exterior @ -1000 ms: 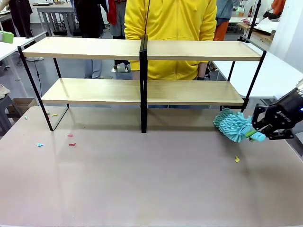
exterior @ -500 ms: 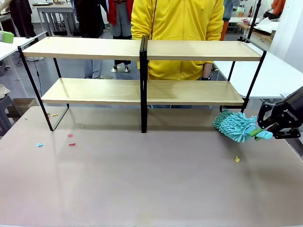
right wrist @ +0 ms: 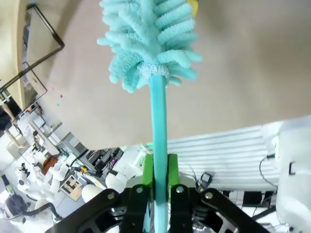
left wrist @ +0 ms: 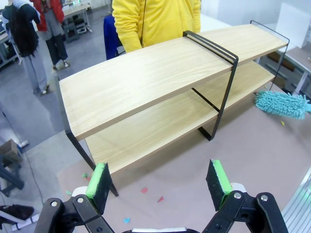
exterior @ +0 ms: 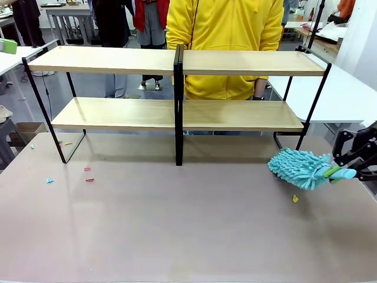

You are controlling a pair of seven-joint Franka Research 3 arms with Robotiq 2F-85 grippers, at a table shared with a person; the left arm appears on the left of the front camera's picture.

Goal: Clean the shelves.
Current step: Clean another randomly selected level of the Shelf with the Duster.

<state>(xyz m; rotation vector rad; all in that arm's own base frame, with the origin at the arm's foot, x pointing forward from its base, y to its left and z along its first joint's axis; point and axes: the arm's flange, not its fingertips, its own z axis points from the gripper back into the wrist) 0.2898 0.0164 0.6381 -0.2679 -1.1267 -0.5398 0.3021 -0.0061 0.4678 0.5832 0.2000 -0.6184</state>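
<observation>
Worktop point(exterior: 188, 236) grey-brown, nearest the camera, with scattered paper scraps: yellow scrap point(exterior: 295, 198) near right side, red scraps point(exterior: 88, 174) and a blue scrap point(exterior: 49, 180) on left. Right gripper point(exterior: 347, 172) at right edge, well above worktop, jaws clamped tight on the handle of a teal microfibre duster point(exterior: 299, 168); fluffy head points toward the middle, low over the worktop, whether it touches can't be told. Right wrist view: green pads point(right wrist: 147, 171) pinch teal handle on both sides, duster point(right wrist: 148, 41) head extends away over worktop. Left gripper point(left wrist: 160, 180) in left wrist view, jaws wide apart, nothing between them, hovering above the worktop facing the rack. Shelves point(exterior: 177, 88) stand across far half of worktop, two light wood tiers, black frame, centre upright; boards bare. Duster in front of lower tier's right end, apart from it. Person in yellow top point(exterior: 224, 35) stands behind shelves.
</observation>
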